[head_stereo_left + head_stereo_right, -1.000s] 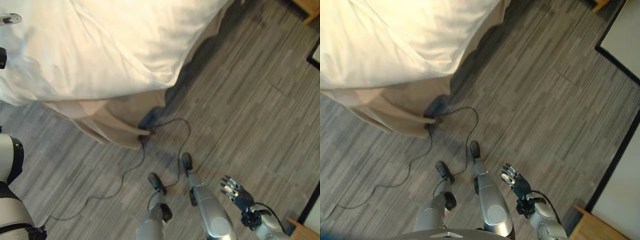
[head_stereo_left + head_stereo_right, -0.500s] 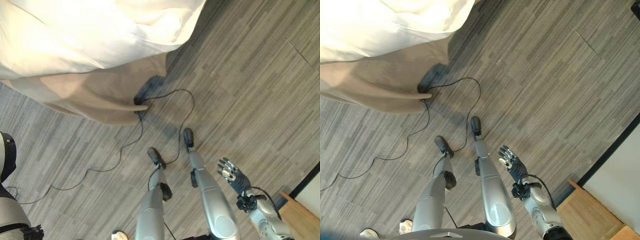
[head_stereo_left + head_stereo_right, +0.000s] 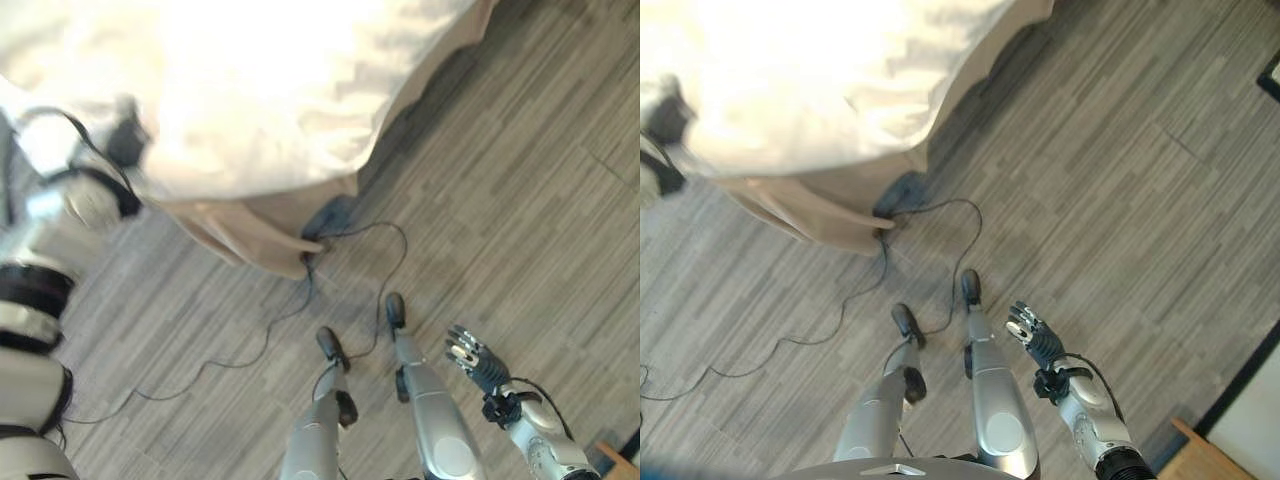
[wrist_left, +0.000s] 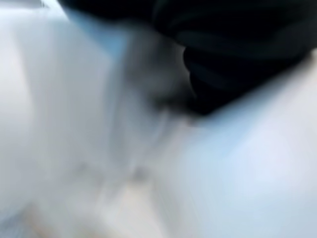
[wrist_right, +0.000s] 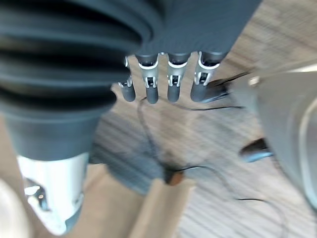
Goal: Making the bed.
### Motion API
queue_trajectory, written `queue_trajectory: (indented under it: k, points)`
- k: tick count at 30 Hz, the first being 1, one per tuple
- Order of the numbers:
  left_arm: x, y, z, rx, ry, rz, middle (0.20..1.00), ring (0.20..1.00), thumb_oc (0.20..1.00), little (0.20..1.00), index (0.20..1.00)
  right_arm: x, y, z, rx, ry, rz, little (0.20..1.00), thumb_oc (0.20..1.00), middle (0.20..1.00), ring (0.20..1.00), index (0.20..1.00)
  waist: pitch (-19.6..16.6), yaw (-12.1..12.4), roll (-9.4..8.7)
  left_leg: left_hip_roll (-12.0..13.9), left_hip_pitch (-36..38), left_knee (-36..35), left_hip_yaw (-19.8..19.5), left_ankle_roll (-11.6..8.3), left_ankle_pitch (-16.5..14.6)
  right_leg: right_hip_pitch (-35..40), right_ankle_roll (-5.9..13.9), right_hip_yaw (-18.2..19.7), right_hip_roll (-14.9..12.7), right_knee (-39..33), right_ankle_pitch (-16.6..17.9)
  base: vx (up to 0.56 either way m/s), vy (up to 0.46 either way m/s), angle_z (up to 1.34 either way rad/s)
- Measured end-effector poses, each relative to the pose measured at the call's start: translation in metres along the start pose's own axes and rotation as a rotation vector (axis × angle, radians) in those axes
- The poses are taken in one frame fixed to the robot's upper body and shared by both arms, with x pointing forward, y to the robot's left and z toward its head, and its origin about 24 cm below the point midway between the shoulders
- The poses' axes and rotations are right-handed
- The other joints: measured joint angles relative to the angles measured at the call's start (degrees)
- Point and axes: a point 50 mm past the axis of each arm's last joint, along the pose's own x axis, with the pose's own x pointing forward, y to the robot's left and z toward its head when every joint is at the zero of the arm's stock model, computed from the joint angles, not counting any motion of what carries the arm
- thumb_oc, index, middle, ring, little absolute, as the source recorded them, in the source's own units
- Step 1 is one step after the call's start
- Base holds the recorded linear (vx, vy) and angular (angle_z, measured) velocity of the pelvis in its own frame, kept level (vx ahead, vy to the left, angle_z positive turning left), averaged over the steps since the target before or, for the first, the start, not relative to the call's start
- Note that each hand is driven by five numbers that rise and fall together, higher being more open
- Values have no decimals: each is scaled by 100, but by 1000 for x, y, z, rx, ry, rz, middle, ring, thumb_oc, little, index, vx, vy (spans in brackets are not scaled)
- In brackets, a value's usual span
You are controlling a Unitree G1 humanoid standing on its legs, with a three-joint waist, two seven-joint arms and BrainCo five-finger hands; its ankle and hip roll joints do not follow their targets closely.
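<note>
The right hand [image 3: 470,358] hung relaxed and empty, well apart from the rumpled white fabric duvet [image 3: 270,90]; the left hand's [image 3: 85,195] grip was unreadable.

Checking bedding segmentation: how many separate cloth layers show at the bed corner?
2. The white duvet lies on top of the bed. The beige skirt hangs below the duvet's edge at the corner. More layers may be hidden under the duvet.

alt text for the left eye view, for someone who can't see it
A white duvet hangs over a bed corner above a tan bed skirt and grey striped floor. The robot's right hand hangs open over the floor, holding nothing.
</note>
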Motion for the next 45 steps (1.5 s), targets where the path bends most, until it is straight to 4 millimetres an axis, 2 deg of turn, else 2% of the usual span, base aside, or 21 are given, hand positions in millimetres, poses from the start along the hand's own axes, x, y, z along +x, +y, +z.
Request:
queue_trajectory:
  k: [2, 3, 4, 5, 6, 7, 8, 9, 10, 11, 14, 18, 22, 24, 28, 31, 38, 43, 45]
  points:
    - [-22, -70, -13, -93, 68, -174, 200, 200, 200, 200, 200, -3, -6, 0, -12, 5, -24, 1000, 1000, 1000, 1000, 1000, -146, 12, 77, -5, 219, -12, 28, -20, -79, 194, 7, 47, -6, -2, -41, 100, 62, -9]
    - [-64, -159, -23, -242, 205, -377, 200, 200, 200, 200, 200, -6, -11, -2, -18, 11, -46, 1000, 1000, 1000, 1000, 1000, -217, -13, 161, -4, 496, -13, 53, -8, -158, 455, 22, 77, -1, -14, -123, 90, 57, -10]
    - [-78, -186, -24, -313, 275, -398, 200, 200, 200, 200, 200, -9, -14, -4, -15, 18, -60, 1000, 1000, 1000, 1000, 1000, -235, -28, 163, -2, 591, -13, 47, -17, -191, 558, 20, 69, -2, -27, -157, 87, 52, -2]
    - [-79, -197, -18, -379, 297, -377, 200, 200, 200, 200, 200, -13, -18, -7, -12, 28, -79, 1000, 1000, 1000, 1000, 1000, -257, 27, 146, 0, 668, -13, 37, -15, -213, 644, 26, 52, -1, -32, -182, 73, 30, 9]
    - [-73, -195, -12, -361, 268, -377, 200, 200, 200, 200, 200, -14, -18, -12, -24, 55, -82, 1000, 1000, 1000, 1000, 1000, -382, 70, 59, 0, 683, -11, 27, 19, -213, 660, 37, 36, 0, -34, -200, 72, 30, 4]
    - [-76, -199, -17, -355, 289, -390, 200, 200, 200, 200, 200, -12, -16, -12, -36, 56, -74, 1000, 1000, 1000, 1000, 1000, -452, 54, 27, 0, 695, -12, 31, 44, -219, 674, 46, 37, 0, -33, -204, 92, 17, -9]
    - [-86, -211, -25, -345, 355, -429, 200, 200, 200, 200, 200, -13, -16, -13, -32, 56, -76, 1000, 1000, 1000, 1000, 1000, -572, -40, 5, -4, 777, -7, 69, 97, -251, 732, 33, 57, 0, -33, -192, 37, 1, -8]
    - [-87, -214, -24, -332, 355, -444, 203, 203, 203, 203, 203, -14, -16, -15, -31, 62, -78, 1000, 1000, 1000, 1000, 1000, -618, -116, 16, -5, 810, 2, 52, 121, -268, 780, 43, 41, -1, -30, -198, 57, 3, -9]
    - [-89, -216, -25, -328, 362, -454, 947, 947, 947, 947, 947, -15, -16, -16, -30, 68, -80, 1000, 1000, 1000, 1000, 1000, -640, -129, 11, -6, 857, 11, 60, 152, -289, 817, 49, 42, 2, -8, -201, 45, 1, -5]
    - [-91, -219, -26, -330, 375, -464, 1000, 1000, 1000, 1000, 1000, -15, -15, -18, -31, 74, -75, 1000, 1000, 1000, 1000, 1000, -643, -133, 5, -6, 898, 21, 68, 165, -297, 847, 49, 57, 4, -4, -201, 58, 1, -11]
    - [-100, -232, -25, -287, 385, -527, 1000, 1000, 1000, 1000, 1000, -17, -12, -24, -65, 106, -58, 1000, 1000, 1000, 1000, 1000, -645, -90, 8, -5, 1084, 20, 7, 167, -299, 1017, 49, 48, 1, -3, -201, 61, 12, -9]
    - [-113, -246, -24, -177, 366, -647, 1000, 1000, 1000, 1000, 1000, -19, -14, -25, -63, 119, -57, 1000, 1000, 1000, 1000, 1000, -744, -84, 61, 9, 1383, -13, -270, 117, -374, 1304, 82, 40, -4, -11, -298, 88, 6, -1]
    - [-135, -261, -26, -85, 346, -779, 1000, 1000, 1000, 1000, 1000, -26, -17, -35, -84, 172, -62, 1000, 1000, 1000, 1000, 1000, -1074, -84, 179, 21, 1588, -15, -292, 87, -482, 1524, 89, 14, 2, -40, -376, 74, 6, 3]
    - [-151, -269, -28, -44, 342, -853, 1000, 1000, 1000, 1000, 1000, -36, -19, -45, -73, 213, -60, 1000, 1000, 1000, 1000, 1000, -1360, -85, 277, 20, 1667, -15, -287, 92, -507, 1600, 102, 16, 2, -41, -401, 91, -4, -1]
    - [-169, -281, -26, 35, 308, -960, 1000, 1000, 1000, 1000, 1000, -45, -21, -55, -63, 266, -59, 1000, 1000, 1000, 1000, 1000, -1559, -82, 284, 30, 1876, -16, -287, 75, -575, 1814, 107, 11, 9, -43, -488, 58, 0, -1]
    - [-177, -286, -24, 49, 299, -1023, 1000, 1000, 1000, 1000, 1000, -49, -25, -57, -70, 289, -64, 1000, 1000, 1000, 1000, 1000, -1725, -82, 373, 26, 1900, -15, -271, 89, -620, 1857, 128, 30, 8, -43, -505, 15, 0, -3]
    - [-178, -289, -21, 52, 291, -1068, 1000, 1000, 1000, 1000, 1000, -50, -28, -55, -114, 307, -65, 1000, 1000, 1000, 1000, 1000, -1775, -80, 430, 23, 1981, -13, -284, 101, -628, 1923, 134, 14, 1, -41, -508, 15, 0, 0]
    - [-175, -278, -22, 59, 240, -1019, 1000, 1000, 1000, 1000, 1000, -50, -30, -58, -109, 315, -77, 1000, 1000, 1000, 1000, 1000, -1767, -31, 432, 23, 1999, -15, -424, 108, -624, 2002, 131, -125, -14, -43, -540, 5, -1, 14]
    - [-175, -268, -25, -53, 272, -925, 1000, 1000, 1000, 1000, 1000, -52, -33, -61, -107, 325, -92, 1000, 1000, 1000, 1000, 1000, -1746, 113, 429, 22, 2007, -13, -461, 118, -613, 2036, 128, -172, -19, -42, -543, -20, -23, 12]
